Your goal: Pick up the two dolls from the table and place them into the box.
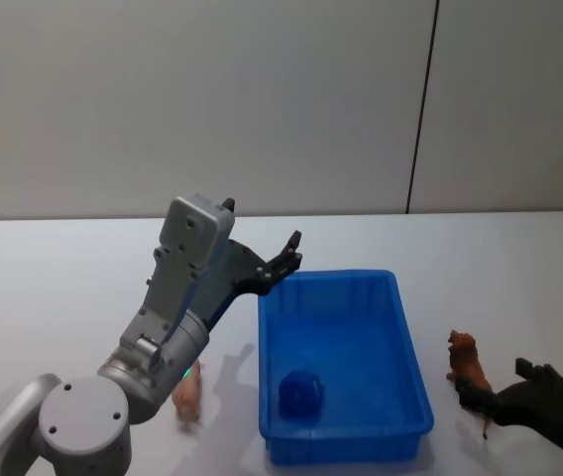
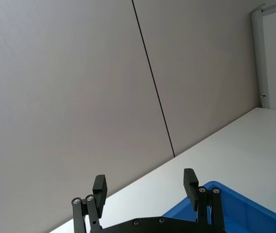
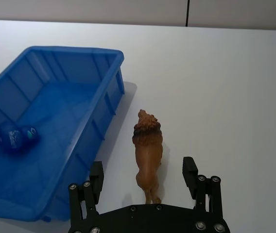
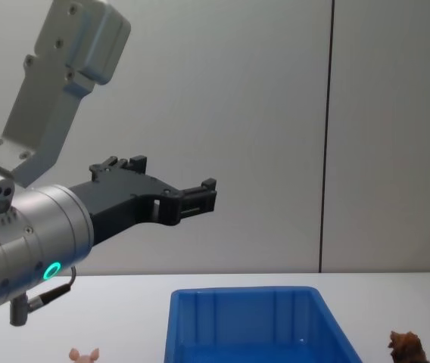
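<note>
A brown shaggy doll (image 3: 147,148) stands on the white table (image 3: 235,87) just right of the blue box (image 3: 120,60). My right gripper (image 3: 143,172) is open, low over the table, with the doll's hind end between its fingers (image 3: 190,171) and not touching them. The head view shows the same doll (image 1: 466,363) and right gripper (image 1: 493,389). The pink doll (image 1: 189,395) stands on the table left of the box (image 1: 410,347). My left gripper (image 1: 286,260) is open and empty, raised high above the box's far left corner.
A small dark blue object (image 1: 299,392) lies inside the box near its front left. A grey wall with a dark vertical seam (image 1: 422,109) rises behind the table. In the chest view the left arm (image 4: 33,227) looms large at the left.
</note>
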Controlling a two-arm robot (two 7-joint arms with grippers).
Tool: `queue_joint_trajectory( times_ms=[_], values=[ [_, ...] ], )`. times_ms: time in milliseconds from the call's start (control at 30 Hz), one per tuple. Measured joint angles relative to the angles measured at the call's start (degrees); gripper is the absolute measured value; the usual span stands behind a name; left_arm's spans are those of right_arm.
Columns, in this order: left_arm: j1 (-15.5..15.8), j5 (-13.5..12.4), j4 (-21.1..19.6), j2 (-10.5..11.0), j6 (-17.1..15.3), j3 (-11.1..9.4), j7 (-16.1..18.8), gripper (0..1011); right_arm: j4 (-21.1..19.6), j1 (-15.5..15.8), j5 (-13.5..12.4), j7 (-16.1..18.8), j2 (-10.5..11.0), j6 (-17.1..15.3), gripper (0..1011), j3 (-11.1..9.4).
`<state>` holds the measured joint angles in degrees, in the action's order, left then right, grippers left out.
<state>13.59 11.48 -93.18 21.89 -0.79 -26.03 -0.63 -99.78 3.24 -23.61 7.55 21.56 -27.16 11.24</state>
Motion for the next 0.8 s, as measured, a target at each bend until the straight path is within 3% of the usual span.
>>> queue_joint_trajectory(
  times_ms=[800],
  values=[
    [0.00, 0.00, 0.00, 0.00, 0.00, 0.00, 0.00, 1001, 9.20, -5.97, 5.60, 2.93, -3.70, -1.06, 1001, 2.41]
  ],
)
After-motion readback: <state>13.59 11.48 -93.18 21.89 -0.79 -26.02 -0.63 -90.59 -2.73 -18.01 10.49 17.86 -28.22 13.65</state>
